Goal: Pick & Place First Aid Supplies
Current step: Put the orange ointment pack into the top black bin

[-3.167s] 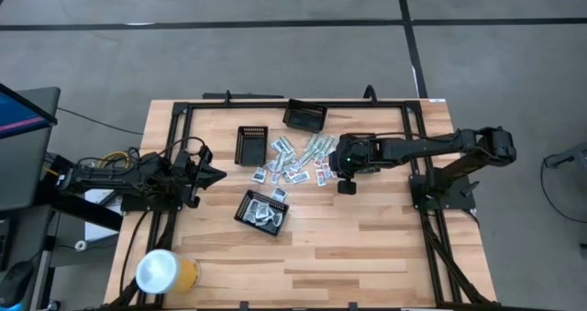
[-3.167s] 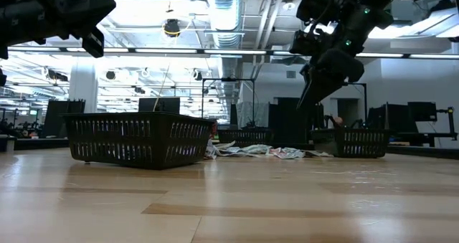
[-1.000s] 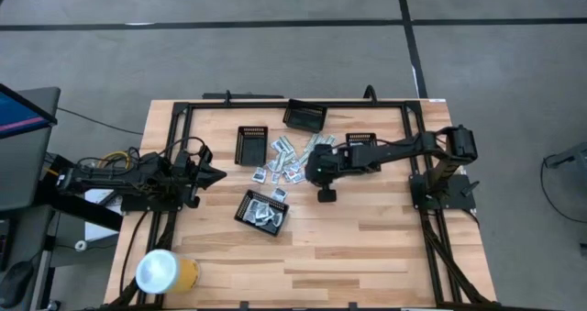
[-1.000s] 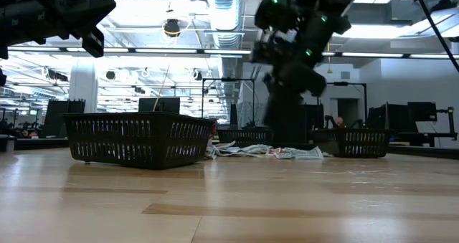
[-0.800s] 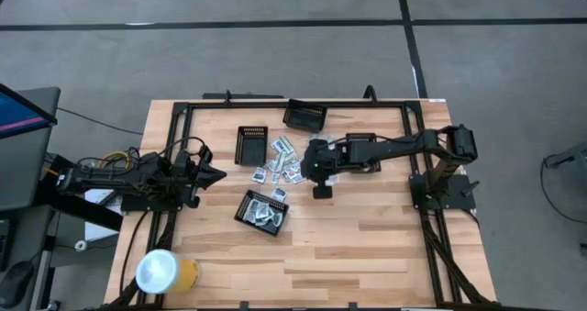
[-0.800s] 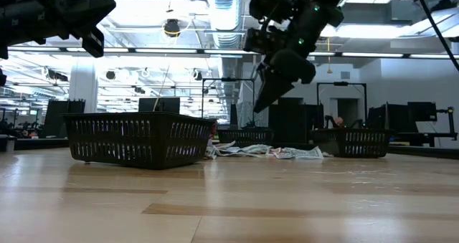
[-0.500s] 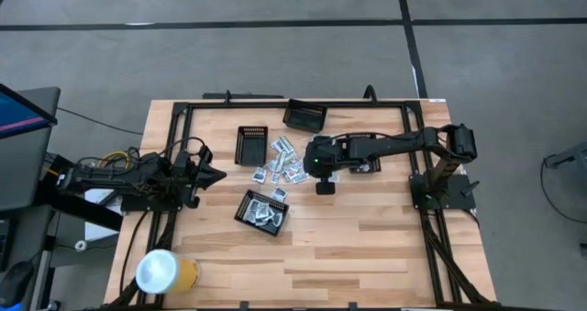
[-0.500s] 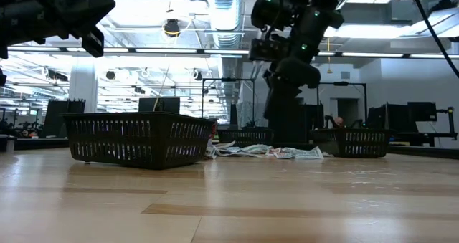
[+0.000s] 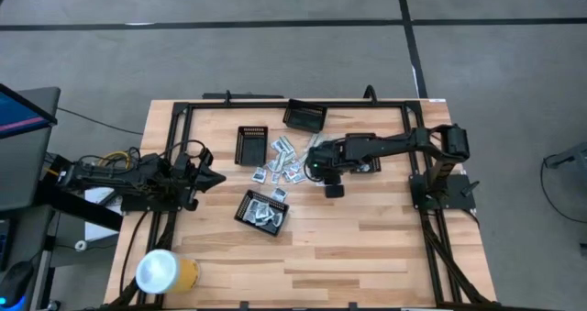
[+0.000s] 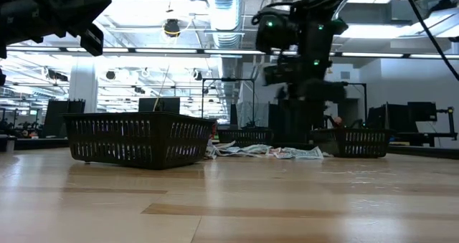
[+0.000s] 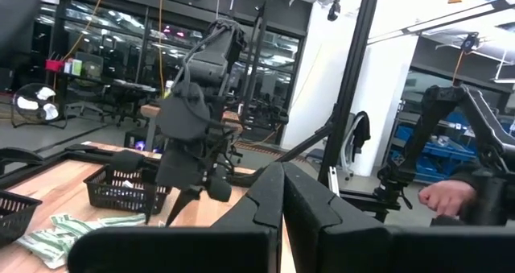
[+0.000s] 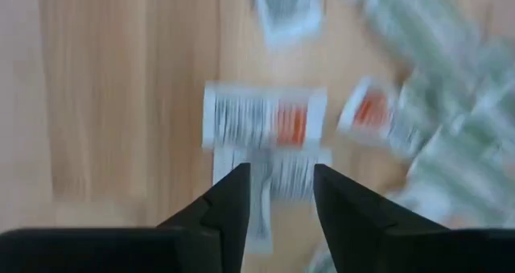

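Observation:
The first aid supplies (image 9: 290, 161) lie in a loose pile on the wooden table, left of its middle; the low view shows the pile (image 10: 265, 151) flat on the boards. My right gripper (image 9: 314, 169) hangs over the pile's right side, pointing steeply down, open. In its wrist view the right gripper (image 12: 280, 184) has a white packet with a red mark (image 12: 265, 118) just beyond its fingertips and another packet (image 12: 282, 175) under the gap. It touches none of them. My left gripper (image 9: 218, 176) waits shut at the table's left.
Black mesh trays stand around the pile: one at its left (image 9: 251, 146), one farther back (image 9: 305, 116), one partly under my right arm (image 9: 363, 138), and a near one holding packets (image 9: 262, 210). A lidded cup (image 9: 165, 272) stands near the front left corner.
My right gripper has tipped from a slant to steeply down over the right side of the pile and has sunk a little toward it. The packets lie as before.

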Controlling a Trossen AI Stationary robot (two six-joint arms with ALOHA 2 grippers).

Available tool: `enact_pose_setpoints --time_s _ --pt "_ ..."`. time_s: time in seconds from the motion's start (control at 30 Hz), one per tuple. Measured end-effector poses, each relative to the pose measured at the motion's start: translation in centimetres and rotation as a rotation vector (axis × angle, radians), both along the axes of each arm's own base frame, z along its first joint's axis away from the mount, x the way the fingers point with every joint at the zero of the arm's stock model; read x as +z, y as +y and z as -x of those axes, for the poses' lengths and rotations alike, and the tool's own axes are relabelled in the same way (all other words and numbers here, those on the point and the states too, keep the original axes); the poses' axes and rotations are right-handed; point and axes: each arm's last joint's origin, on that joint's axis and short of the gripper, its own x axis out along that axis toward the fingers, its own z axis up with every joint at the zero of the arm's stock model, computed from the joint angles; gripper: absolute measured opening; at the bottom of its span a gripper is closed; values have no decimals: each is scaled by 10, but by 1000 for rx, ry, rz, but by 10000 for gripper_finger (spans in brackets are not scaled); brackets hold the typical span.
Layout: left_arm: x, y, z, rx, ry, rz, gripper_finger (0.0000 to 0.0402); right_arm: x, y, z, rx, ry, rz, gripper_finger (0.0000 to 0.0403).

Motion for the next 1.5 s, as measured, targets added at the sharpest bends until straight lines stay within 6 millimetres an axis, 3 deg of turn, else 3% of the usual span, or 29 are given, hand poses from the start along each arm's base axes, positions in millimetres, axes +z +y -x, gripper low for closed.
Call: enact_pose_setpoints --time_s 0.3,0.47,0.57,1.1,1.23,1.5 --pt "0 0 0 -1 -6 0 8 -32 -2 -8 -19 89 -13 111" --pt "1 0 0 0 -10 1 8 -30 -1 -6 -64 94 -22 54" --pt "1 0 0 0 -11 1 8 -22 1 0 -60 97 -22 10" --pt "1 0 1 0 -15 1 8 78 2 17 -82 -343 4 2" --pt "1 0 1 0 -14 1 8 86 2 19 -81 -383 6 1" --pt "1 0 1 0 -15 1 8 82 2 18 -44 -359 21 1"
